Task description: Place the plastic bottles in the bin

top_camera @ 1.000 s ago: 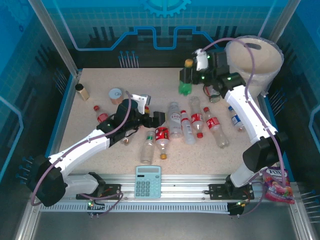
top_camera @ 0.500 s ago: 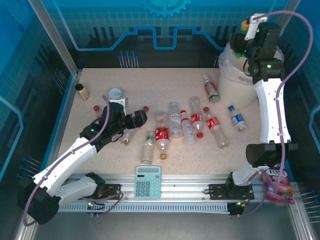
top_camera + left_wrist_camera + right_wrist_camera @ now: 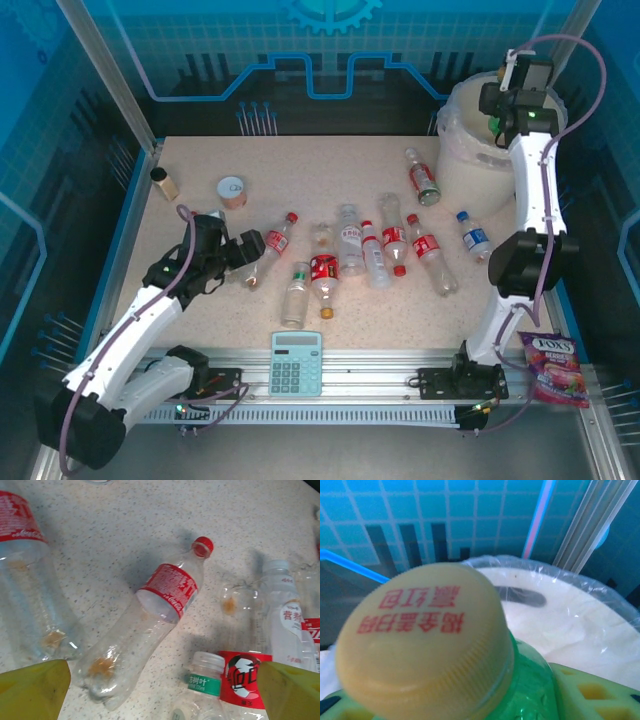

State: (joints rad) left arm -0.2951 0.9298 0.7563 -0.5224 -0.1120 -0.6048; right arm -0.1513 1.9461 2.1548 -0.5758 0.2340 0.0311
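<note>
Several clear plastic bottles (image 3: 373, 255) lie scattered across the middle of the table. My left gripper (image 3: 248, 258) hovers open just left of a red-capped, red-labelled bottle (image 3: 272, 245). In the left wrist view that bottle (image 3: 167, 590) lies slanted ahead of the open gripper (image 3: 165, 700), its base between the yellow fingertips (image 3: 35, 690), untouched. My right gripper (image 3: 503, 98) is raised over the cream bin (image 3: 470, 150) at the back right. It is shut on a green bottle (image 3: 425, 640) with a yellow cap, above the bag-lined bin (image 3: 570, 625).
A brown jar (image 3: 165, 183) and a tin can (image 3: 232, 190) stand at the back left. A calculator (image 3: 297, 362) lies on the front rail and a snack bag (image 3: 552, 368) at the front right. More bottles (image 3: 245, 680) crowd the left gripper's right side.
The right arm lifted the green bottle from the table to above the bin. The left arm drew back to the left, uncovering the red-capped bottle.
</note>
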